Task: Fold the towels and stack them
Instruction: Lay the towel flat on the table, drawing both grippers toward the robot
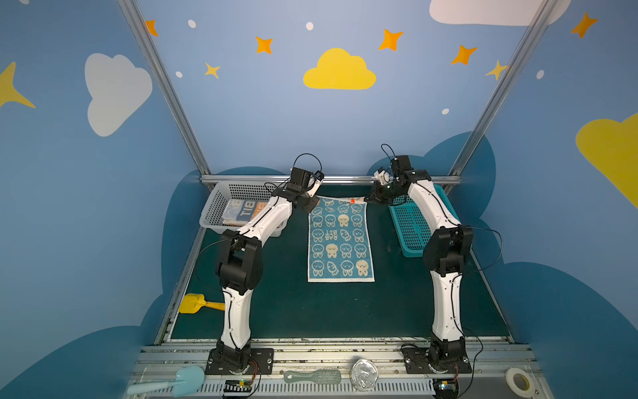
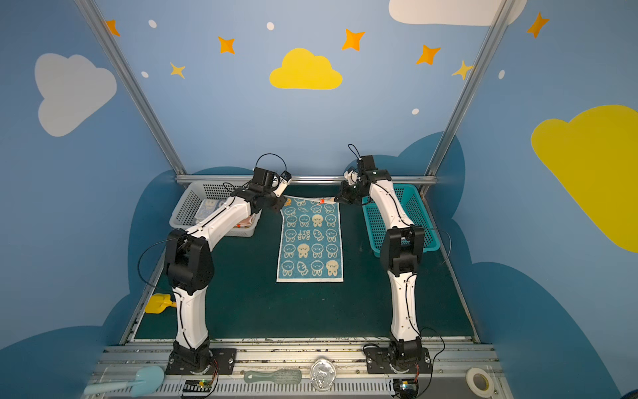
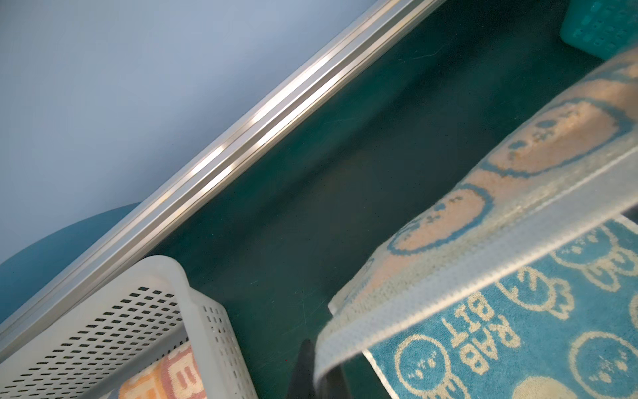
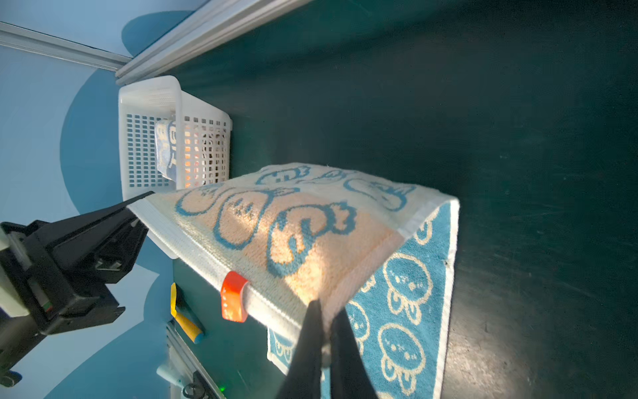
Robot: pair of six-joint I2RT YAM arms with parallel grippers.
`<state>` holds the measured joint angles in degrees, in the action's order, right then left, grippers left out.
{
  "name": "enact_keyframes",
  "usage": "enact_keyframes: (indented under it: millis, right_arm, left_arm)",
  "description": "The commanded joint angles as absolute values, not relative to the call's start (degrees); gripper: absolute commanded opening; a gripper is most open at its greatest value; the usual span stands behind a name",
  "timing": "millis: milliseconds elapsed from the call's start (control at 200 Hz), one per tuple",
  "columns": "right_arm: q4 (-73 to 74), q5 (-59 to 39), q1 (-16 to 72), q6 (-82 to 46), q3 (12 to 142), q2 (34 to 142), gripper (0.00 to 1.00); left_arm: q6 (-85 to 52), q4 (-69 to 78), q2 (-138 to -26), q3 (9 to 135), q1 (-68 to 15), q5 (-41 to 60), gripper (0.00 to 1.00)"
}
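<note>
Right pincer (image 4: 327,308) clamps blue towel (image 1: 340,238); folded towels (image 1: 241,212) half-hidden (left arm (image 1: 266,221)).

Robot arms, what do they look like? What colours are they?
The left arm and right arm have smooth white curved shells and chunky black joints. Thin black cables run along them and loop above the wrists. Each stands on a black bolted plate. The left gripper and right gripper are black, with thin pointed fingers.
</note>
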<state>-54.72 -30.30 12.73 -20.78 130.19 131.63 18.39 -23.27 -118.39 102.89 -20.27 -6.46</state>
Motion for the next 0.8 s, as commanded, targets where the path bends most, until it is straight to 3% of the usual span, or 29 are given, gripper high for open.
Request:
enact_keyframes:
  millis: [0,791]
  right_arm:
    - [-59.1,-27.3,10.2,-20.9,126.6,131.3,0.00]
    - [-53.1,-24.1,13.7,-20.7,86.2,108.0,0.00]
  left_arm:
    - [16.5,-22.8,-116.1,99.2,-19.5,-12.5,0.03]
    - [11.0,-21.0,-98.1,69.8,-31.2,-24.8,0.03]
